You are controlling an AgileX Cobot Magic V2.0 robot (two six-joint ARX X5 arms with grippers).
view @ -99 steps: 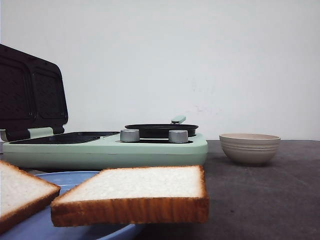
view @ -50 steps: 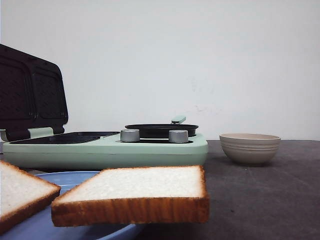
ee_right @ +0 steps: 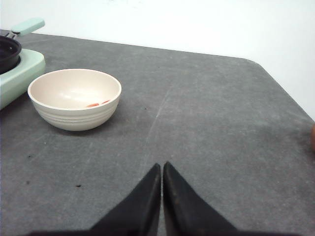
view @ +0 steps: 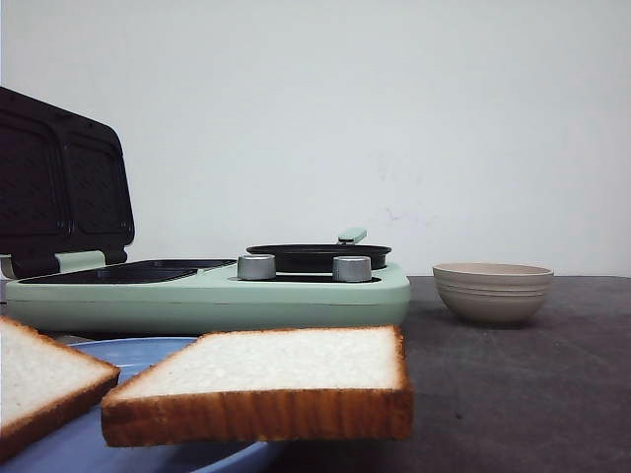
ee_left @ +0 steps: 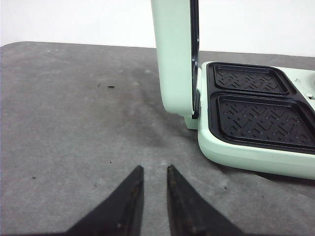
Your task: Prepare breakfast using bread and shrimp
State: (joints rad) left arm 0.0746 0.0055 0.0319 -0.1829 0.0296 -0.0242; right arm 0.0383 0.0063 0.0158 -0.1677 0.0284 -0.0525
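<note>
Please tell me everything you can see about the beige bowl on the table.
The bowl is round and beige, cream inside, and looks ceramic, with fine grooved rings around its outer wall. It stands upright on the dark grey table, right of the green sandwich maker and apart from it. Inside, low on the far wall, lies a small orange-pink piece, probably the shrimp. Nothing else touches the bowl; the right claw is well short of it.

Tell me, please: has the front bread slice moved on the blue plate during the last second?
No. The front bread slice sits where it did, its right corner under the same spot of the green sandwich maker.
</note>
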